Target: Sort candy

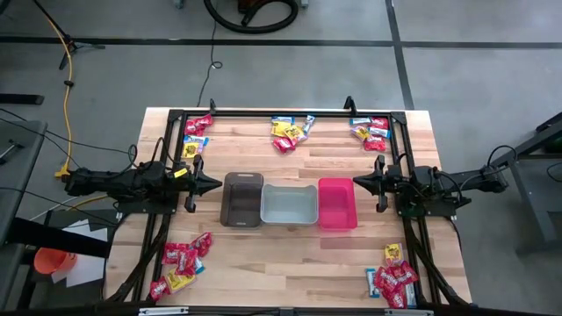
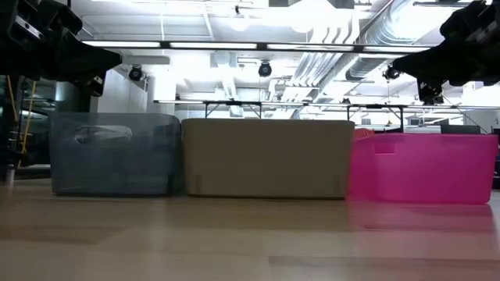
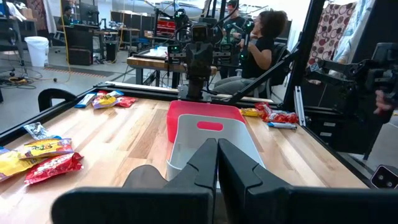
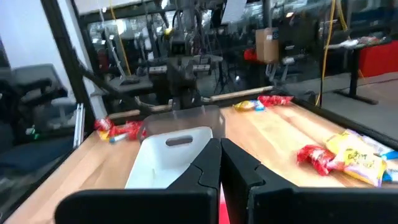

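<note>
1. No word, brand, number or sign can be read in any view.
2. The candy wrappers carry print, but it is too small and blurred to make out; the yellow packets show only smeared lettering.
3. The three bins bear no visible label.

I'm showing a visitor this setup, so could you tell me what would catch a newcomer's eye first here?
Three bins in a row at the table's middle: brown, grey and pink. Piles of candy lie scattered near the table's corners and its far edge, such as the red pile at the near left. The left gripper and right gripper face each other from either end of the row, both shut and empty.
</note>
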Tool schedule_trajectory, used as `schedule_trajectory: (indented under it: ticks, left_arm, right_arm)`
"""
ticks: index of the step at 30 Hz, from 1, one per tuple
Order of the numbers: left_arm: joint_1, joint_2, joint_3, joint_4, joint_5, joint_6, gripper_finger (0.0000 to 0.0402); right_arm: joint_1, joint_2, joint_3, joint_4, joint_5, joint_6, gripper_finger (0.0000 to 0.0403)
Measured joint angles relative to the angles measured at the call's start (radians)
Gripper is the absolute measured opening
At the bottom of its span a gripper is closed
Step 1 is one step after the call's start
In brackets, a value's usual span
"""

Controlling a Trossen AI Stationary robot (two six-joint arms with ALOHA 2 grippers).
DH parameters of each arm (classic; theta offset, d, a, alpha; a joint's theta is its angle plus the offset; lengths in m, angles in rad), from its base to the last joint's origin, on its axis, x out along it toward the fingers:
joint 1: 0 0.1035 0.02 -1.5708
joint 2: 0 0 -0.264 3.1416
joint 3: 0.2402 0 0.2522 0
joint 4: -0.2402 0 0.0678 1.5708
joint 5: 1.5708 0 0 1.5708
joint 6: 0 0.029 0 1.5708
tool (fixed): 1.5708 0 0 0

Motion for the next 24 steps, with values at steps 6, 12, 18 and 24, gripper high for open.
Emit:
schedule_trajectory:
  ticks: [6,12,18,24]
  left_arm:
    - [0.000,0.000,0.000,0.000,0.000,0.000,0.0001]
    - [0.000,0.000,0.000,0.000,0.000,0.000,0.0001]
    - [0.000,0.000,0.000,0.000,0.000,0.000,0.0001]
    - [0.000,0.000,0.000,0.000,0.000,0.000,0.0001]
  right_arm:
    - [0.000,0.014,0.000,0.463,0.091,0.314,0.0000]
    - [0.000,0.091,0.001,0.727,0.135,0.427,0.0000]
    - [0.000,0.332,0.128,0.745,0.252,0.434,0.0000]
    - [-0.054,0.611,0.373,0.557,0.648,0.303,0.0001]
